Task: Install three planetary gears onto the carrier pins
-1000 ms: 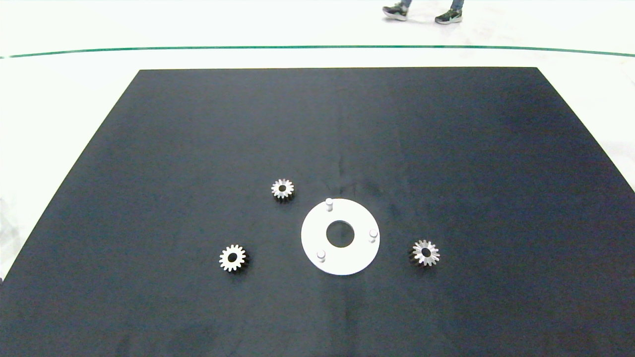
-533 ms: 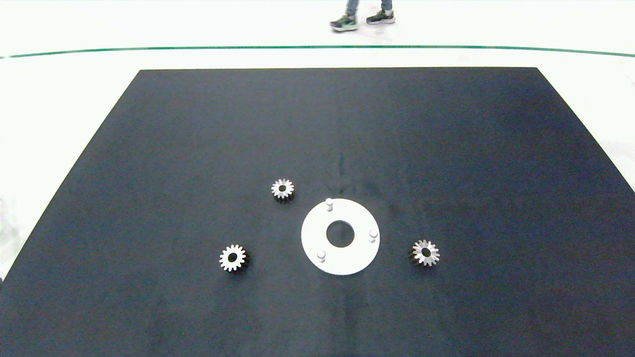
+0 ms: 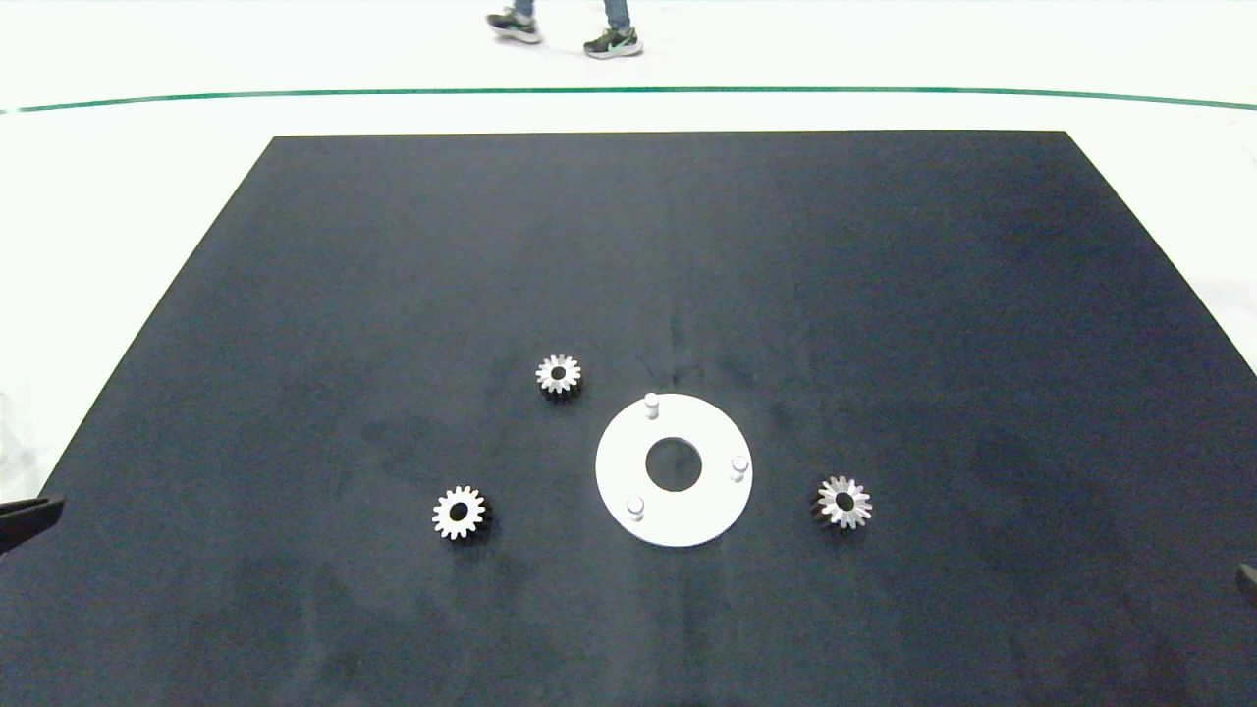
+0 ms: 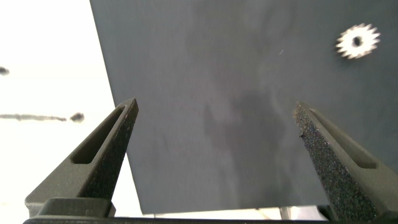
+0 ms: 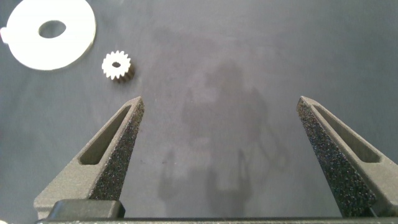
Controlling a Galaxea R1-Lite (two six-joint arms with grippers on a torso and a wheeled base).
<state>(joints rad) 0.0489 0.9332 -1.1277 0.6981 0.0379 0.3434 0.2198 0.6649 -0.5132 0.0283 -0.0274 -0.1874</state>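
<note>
Your left tool (image 4: 214, 134) hangs wide open over the black surface's (image 3: 393, 245) left edge, your right tool (image 5: 221, 134) wide open at its right edge. Three small silvery toothed gears (image 3: 460, 513) lie flat at 8, 10 and 3 o'clock around the white ring disc (image 3: 687, 511); its three white pins (image 3: 651, 404) are bare.

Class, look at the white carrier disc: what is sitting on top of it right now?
Only three white carrier pins stand on the carrier disc; all are bare. The three planetary gears lie on the black mat around it. Nothing covers the disc.

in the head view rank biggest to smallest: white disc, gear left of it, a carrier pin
1. white disc
2. gear on its left
3. carrier pin, clearly the smallest
</note>
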